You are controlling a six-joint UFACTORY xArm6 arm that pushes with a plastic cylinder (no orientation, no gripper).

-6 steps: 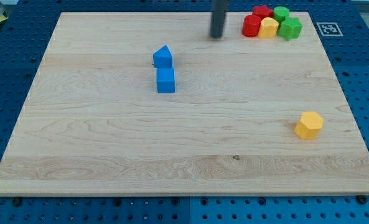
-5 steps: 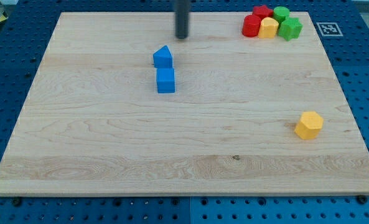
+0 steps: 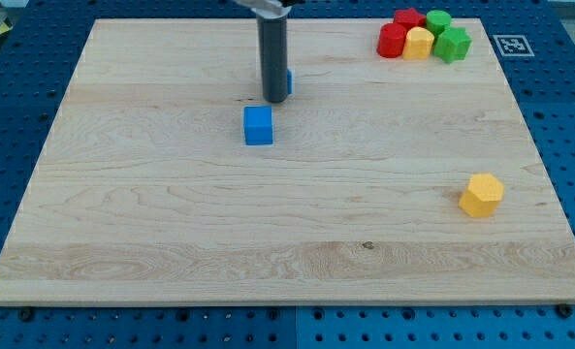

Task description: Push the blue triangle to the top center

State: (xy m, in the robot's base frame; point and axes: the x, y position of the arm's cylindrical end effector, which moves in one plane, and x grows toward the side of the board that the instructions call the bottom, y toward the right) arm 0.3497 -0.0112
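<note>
My tip (image 3: 273,100), a bare rod with no gripper to open or close, almost hides the blue triangle (image 3: 288,81) near the counter (image 3: 151,213) top, so an off-centre push may slide it sideways.

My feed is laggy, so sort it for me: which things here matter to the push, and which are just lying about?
In the job:
- blue triangle, mostly hidden behind the rod
- my tip, right against it

Lying about:
- blue cube, just below the tip
- red, yellow and green cluster, top right
- yellow hexagon, right side
</note>
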